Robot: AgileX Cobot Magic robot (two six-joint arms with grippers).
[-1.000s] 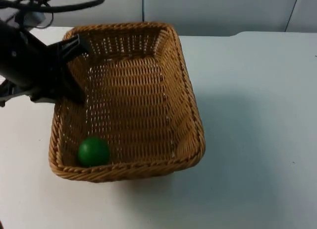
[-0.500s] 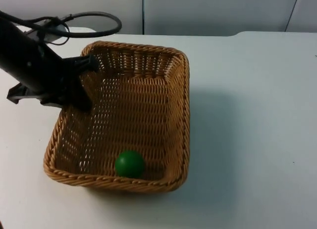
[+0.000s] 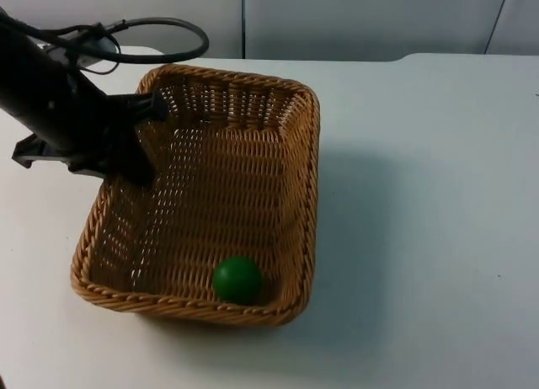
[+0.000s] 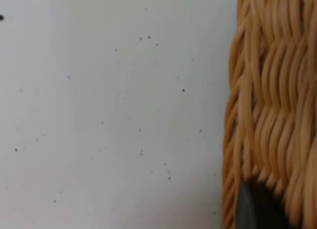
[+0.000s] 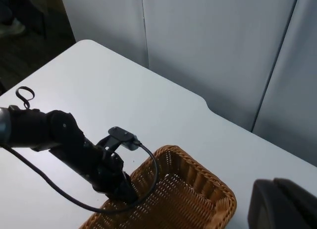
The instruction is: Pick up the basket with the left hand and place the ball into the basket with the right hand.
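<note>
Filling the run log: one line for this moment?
left gripper: shut on basket rim | ball: in basket, near corner | right gripper: waits, raised above table

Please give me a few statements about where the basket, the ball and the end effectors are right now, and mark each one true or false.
1. The green ball lies inside the wicker basket. True.
2. The ball sits at the basket's end nearest the grey partition wall. False: it lies at the opposite end, nearest the camera in the top view.
3. The left end effector holds the basket by its left rim. True: one finger shows against the weave.
4. The right end effector hovers directly over the ball. False: it is raised well away, looking down on the basket's far end and the left arm.
5. A second ball lies on the white table. False: the table beside the basket holds no ball.
</note>
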